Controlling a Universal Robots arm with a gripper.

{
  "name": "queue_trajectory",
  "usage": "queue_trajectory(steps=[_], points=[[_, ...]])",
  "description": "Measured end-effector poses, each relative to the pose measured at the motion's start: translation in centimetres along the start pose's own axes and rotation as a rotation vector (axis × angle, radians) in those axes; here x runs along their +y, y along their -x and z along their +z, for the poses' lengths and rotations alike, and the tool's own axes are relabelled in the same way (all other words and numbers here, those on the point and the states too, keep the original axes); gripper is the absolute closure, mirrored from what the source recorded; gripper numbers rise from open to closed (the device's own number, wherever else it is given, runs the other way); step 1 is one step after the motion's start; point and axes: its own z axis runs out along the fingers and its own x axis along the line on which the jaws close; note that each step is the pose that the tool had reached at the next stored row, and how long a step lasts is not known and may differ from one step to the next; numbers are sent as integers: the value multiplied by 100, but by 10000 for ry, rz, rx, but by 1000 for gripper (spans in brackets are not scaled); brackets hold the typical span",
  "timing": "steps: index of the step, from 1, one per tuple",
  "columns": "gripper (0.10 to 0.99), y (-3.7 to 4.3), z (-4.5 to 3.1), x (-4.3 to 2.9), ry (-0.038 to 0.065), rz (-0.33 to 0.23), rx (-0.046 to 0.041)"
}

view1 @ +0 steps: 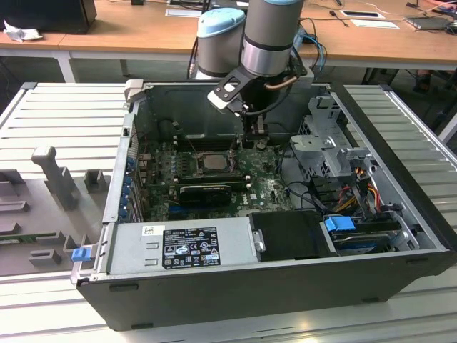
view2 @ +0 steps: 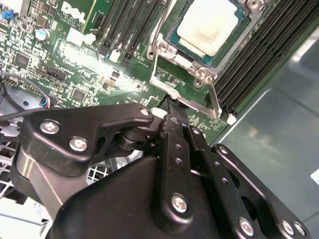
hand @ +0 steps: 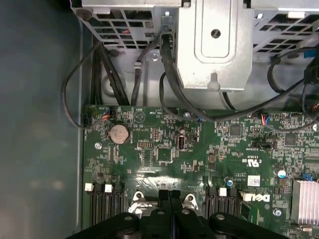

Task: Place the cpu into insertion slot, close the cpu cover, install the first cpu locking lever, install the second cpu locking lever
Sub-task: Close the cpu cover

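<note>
End effector (view2: 169,107) — fingers pressed together, tip pointing down — near the cpu (view2: 207,25)

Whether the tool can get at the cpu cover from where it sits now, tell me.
Likely yes. The tool, shut, hangs just beside the edge of the cpu cover, and nothing stands between them; the memory slots lie off to the sides.

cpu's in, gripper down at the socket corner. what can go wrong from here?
1. The shut gripper sits at the corner of the cpu cover; a slip could scrape the small motherboard parts beside it.
2. The memory slots run close beside the cover; a sideways sweep might clip them.
</note>
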Motion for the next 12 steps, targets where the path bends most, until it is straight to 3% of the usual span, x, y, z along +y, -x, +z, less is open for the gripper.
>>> queue_trajectory(steps=[12], points=[[980,-3,1,-89,0,0,-1]])
